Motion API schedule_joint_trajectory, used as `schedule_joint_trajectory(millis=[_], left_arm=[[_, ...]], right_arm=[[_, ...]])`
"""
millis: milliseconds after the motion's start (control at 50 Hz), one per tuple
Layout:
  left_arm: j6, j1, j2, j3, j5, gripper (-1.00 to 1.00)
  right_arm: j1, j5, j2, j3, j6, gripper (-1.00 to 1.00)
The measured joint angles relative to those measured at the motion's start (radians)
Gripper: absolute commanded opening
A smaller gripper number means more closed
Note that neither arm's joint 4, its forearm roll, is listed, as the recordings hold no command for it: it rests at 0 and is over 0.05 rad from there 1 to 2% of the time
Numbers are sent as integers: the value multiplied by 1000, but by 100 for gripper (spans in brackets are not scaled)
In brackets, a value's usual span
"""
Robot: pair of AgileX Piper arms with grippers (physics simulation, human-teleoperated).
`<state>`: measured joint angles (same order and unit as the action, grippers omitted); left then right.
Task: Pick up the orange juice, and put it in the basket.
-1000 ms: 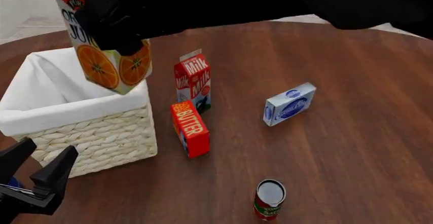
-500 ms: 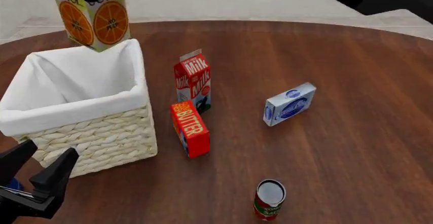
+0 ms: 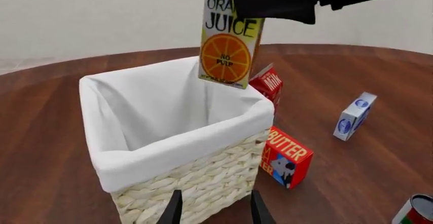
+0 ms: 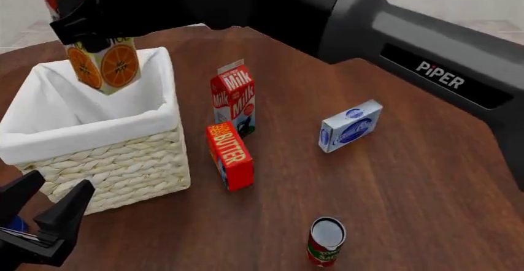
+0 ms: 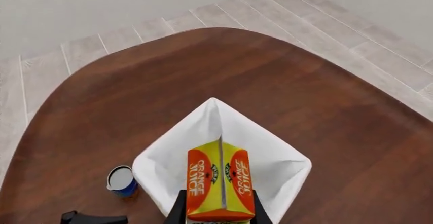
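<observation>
the right gripper [image 4: 86, 22] is clamped on the upper part of the orange juice [image 4: 102, 59], its black body covering most of the lettering in the front view, so mainly the sliced-orange pictures at the bottom of the carton and its red-orange top show there. in the right wrist view just the tips of two fingers [image 5: 178, 211] flank the carton's gable top, the rest cut off by the frame edge. the carton hangs upright over the basket [image 4: 123, 160], its lower end at about rim height above the white liner; whether it dips inside is hard to tell. the left gripper [image 4: 45, 213] sits low near the basket's front wall, fingers spread with nothing between them, its base cut off at the frame corner. beside the basket stand a milk carton [image 4: 234, 98] and a butter box [image 4: 229, 154]; further out lie a blue-white box [image 4: 350, 125] and a can [image 4: 327, 240]. a blue can [image 5: 121, 180] shows in the right wrist view and partly behind the left gripper in the front view.
</observation>
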<state>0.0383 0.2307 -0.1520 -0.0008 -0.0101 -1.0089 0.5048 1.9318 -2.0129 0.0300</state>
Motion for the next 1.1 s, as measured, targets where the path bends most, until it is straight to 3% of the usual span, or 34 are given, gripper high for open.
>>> schedule_joint_trajectory(millis=[780,1100], left_arm=[[9,-1,20,-1,15,100],[7,1,20,-1,15,100]], right_arm=[[5,-57,233,-143,20,-100],[10,-89,255,-127,31,-100]])
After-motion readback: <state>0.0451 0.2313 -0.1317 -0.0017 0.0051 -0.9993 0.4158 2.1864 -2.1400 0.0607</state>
